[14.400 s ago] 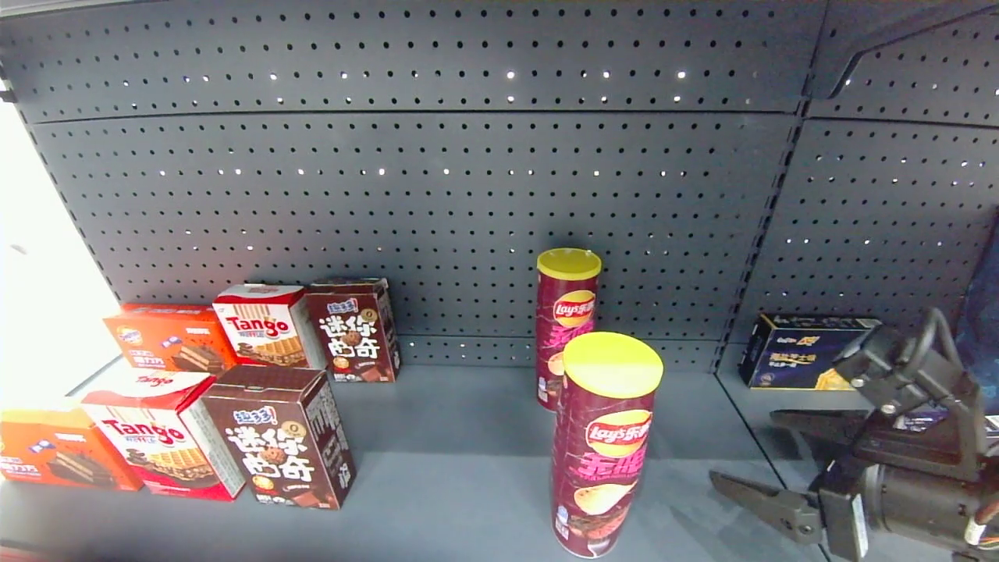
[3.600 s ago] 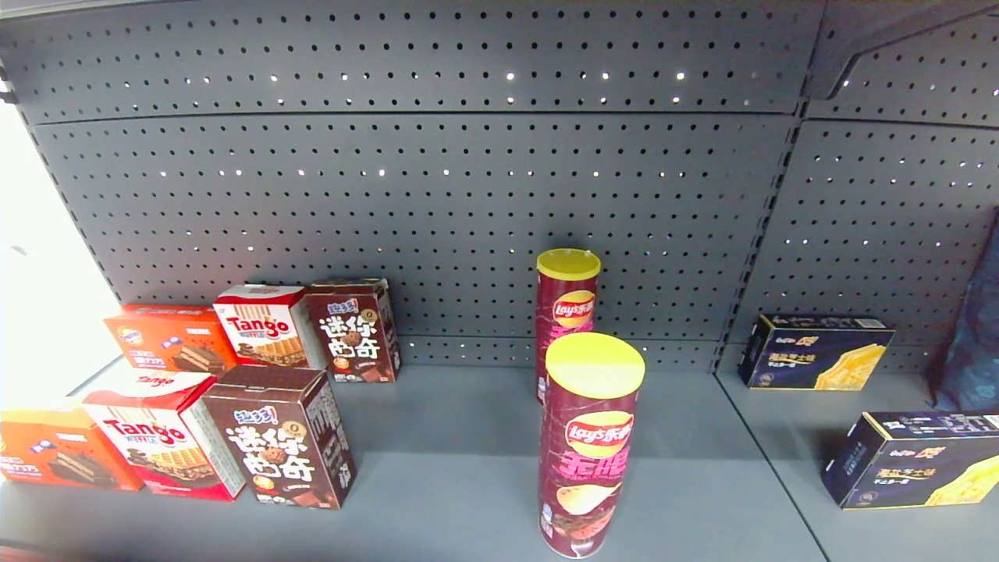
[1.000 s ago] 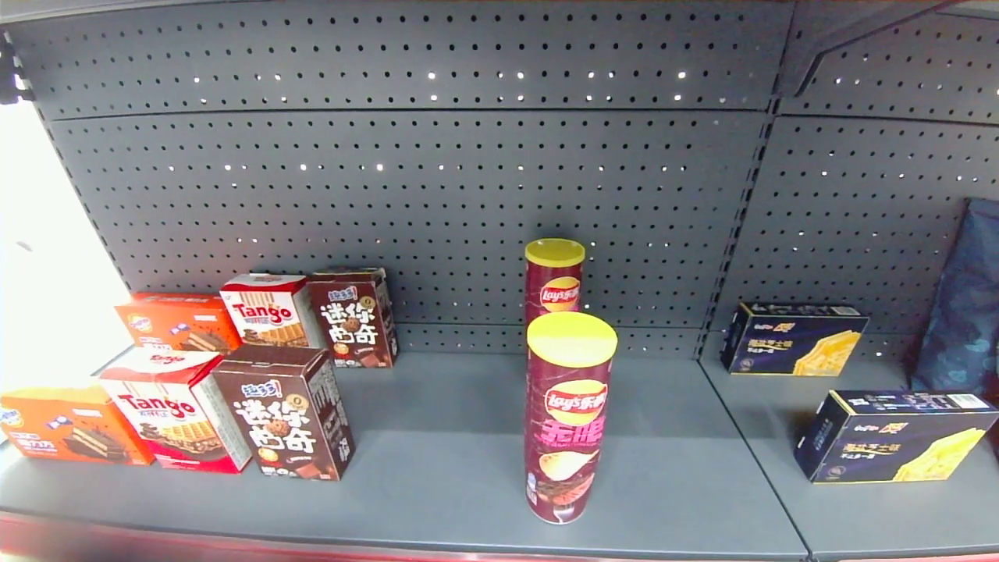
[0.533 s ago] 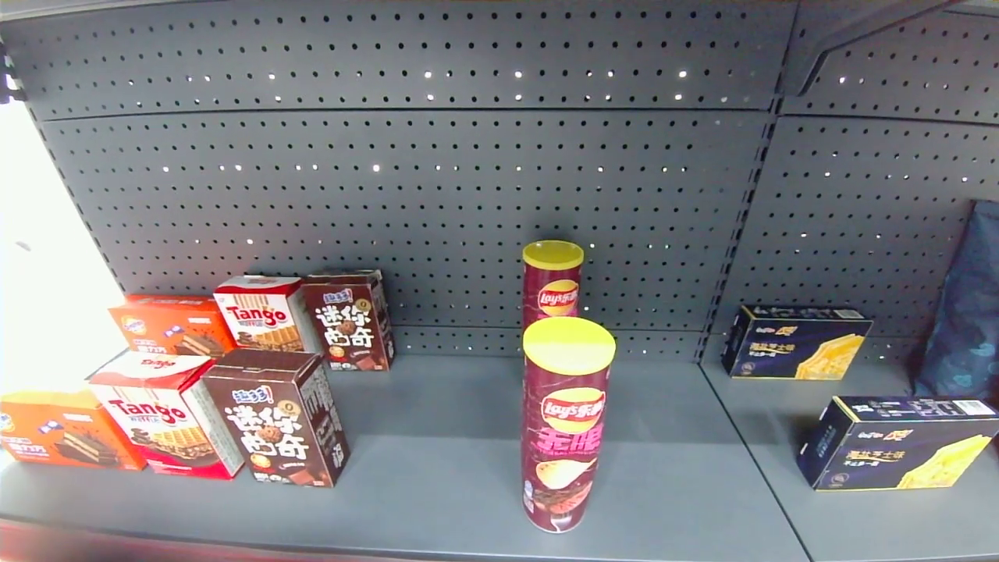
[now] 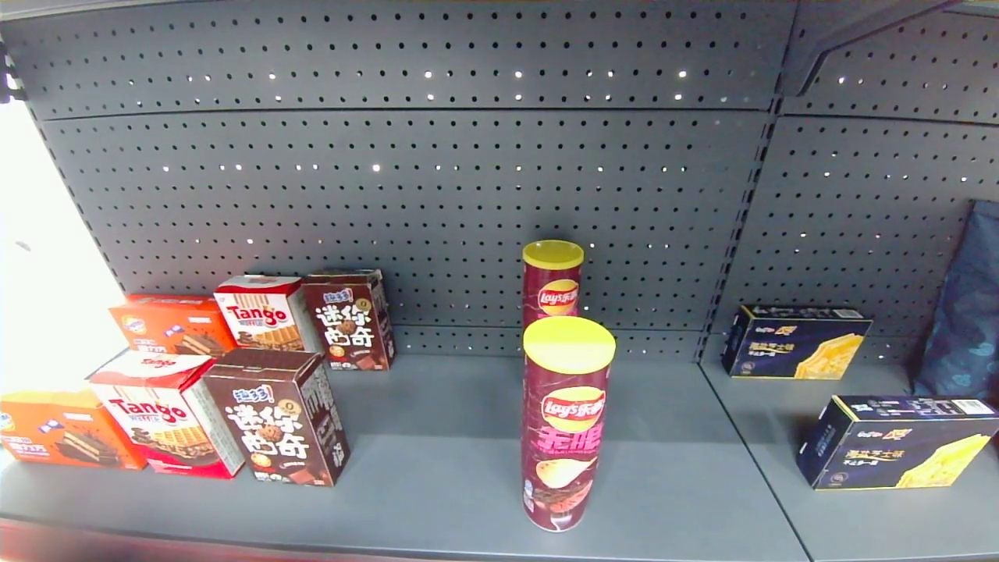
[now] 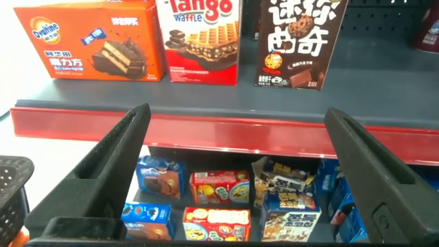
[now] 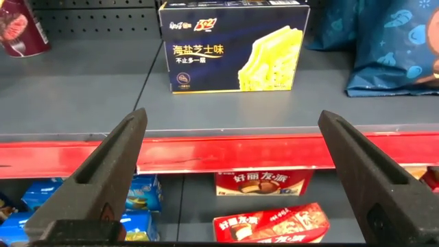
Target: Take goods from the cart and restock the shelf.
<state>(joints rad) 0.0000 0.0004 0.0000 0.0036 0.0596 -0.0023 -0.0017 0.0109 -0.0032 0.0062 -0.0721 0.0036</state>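
Note:
Two maroon chip cans with yellow lids stand on the grey shelf (image 5: 437, 468), the front can (image 5: 563, 425) ahead of the back can (image 5: 552, 281). Orange (image 5: 47, 437), red-and-white (image 5: 160, 421) and brown snack boxes (image 5: 281, 425) fill the shelf's left end in two rows. Two dark blue boxes (image 5: 897, 449) (image 5: 792, 342) lie at the right. My left gripper (image 6: 238, 113) is open and holds nothing, below the shelf's red edge (image 6: 226, 134), facing the brown box (image 6: 298, 41). My right gripper (image 7: 233, 115) is open and holds nothing, facing a dark blue box (image 7: 233, 48).
A blue patterned bag (image 5: 964, 312) leans at the far right. A perforated grey back panel (image 5: 437, 179) closes the shelf behind. A lower shelf holds more snack boxes (image 6: 219, 199) (image 7: 264, 184). Bare shelf floor lies between the brown boxes and the cans.
The right gripper seen at the shelf's right 14 s ago has left the head view. The head camera shifted slightly earlier. The goods stand as before.

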